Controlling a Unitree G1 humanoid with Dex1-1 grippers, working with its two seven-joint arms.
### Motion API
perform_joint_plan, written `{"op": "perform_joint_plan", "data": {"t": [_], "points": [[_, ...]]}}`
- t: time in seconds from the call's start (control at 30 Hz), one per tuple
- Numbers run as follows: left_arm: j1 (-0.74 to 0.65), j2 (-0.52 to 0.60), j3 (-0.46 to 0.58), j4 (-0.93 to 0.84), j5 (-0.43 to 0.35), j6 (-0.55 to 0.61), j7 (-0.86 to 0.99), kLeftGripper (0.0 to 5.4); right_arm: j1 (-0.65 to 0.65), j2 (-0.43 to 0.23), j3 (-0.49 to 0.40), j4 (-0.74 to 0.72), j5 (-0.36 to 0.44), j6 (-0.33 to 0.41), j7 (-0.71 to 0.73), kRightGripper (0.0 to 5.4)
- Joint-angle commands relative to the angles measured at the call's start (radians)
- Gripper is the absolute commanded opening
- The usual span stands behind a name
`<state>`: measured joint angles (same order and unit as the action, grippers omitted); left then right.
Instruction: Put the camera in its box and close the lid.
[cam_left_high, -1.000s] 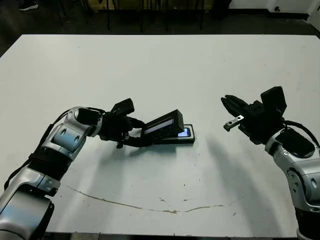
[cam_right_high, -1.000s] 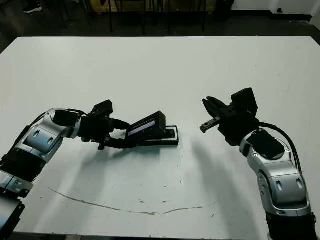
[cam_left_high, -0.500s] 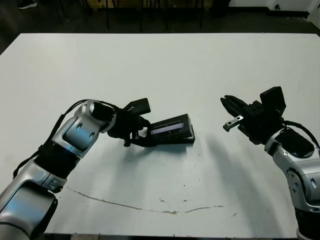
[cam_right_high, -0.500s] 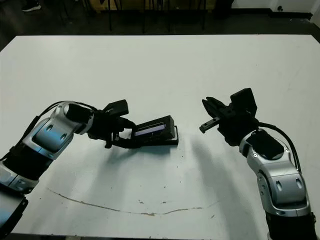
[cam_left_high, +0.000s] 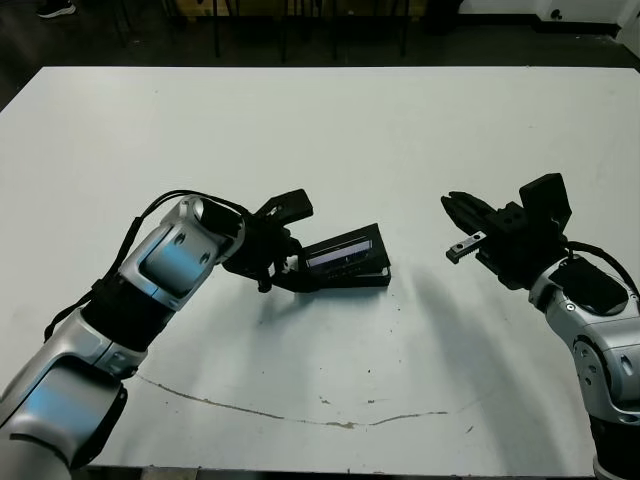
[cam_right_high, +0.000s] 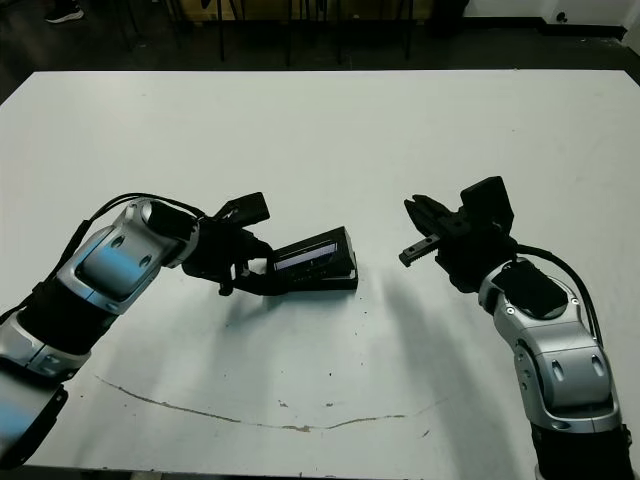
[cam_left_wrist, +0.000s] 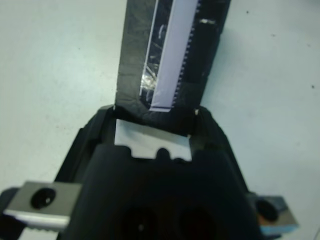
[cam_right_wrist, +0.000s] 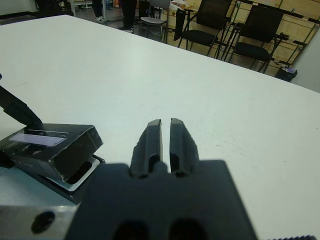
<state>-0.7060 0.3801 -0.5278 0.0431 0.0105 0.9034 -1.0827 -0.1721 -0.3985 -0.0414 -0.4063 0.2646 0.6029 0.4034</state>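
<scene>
Centrally on the table (cam_left_high: 320, 130), the lid (cam_left_high: 345, 253) is being held tilted over the box (cam_left_high: 352, 279), its far edge raised so that a gap is showing on the right side, with white lining visible beneath in the right wrist view. The lid is being gripped at its left end by the left gripper (cam_left_high: 287, 268). The camera cannot be made out. Well apart to the right, the right gripper (cam_left_high: 461, 212) is being held above the table, its fingers (cam_right_wrist: 150, 141) almost closed and empty.
</scene>
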Motion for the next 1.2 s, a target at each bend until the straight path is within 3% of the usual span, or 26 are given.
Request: {"op": "perform_joint_plan", "data": {"t": [0.03,0.23,0.47,0.97,1.2], "points": [[0.0,-0.069,-0.064,-0.025,-0.048,0.07,-0.002,2.5,0.005,-0.003,0.007,0.012,-0.007,0.001,-0.003,0.0],[-0.037,-0.075,-0.134,-0.066,-0.041,0.134,0.029,2.5,0.005,0.001,0.012,0.003,-0.012,0.012,-0.016,0.0],[-0.089,-0.083,-0.213,-0.066,-0.027,0.087,0.015,2.5,0.009,-0.001,0.02,-0.004,-0.012,0.016,-0.027,0.0],[-0.119,-0.092,-0.262,-0.02,0.007,0.014,0.03,2.5,0.022,-0.005,0.02,0.001,-0.012,-0.016,-0.017,0.0],[-0.12,-0.059,-0.292,-0.052,0.069,-0.059,0.043,2.5,0.021,0.003,0.019,-0.004,-0.001,-0.005,-0.022,0.0]]}}
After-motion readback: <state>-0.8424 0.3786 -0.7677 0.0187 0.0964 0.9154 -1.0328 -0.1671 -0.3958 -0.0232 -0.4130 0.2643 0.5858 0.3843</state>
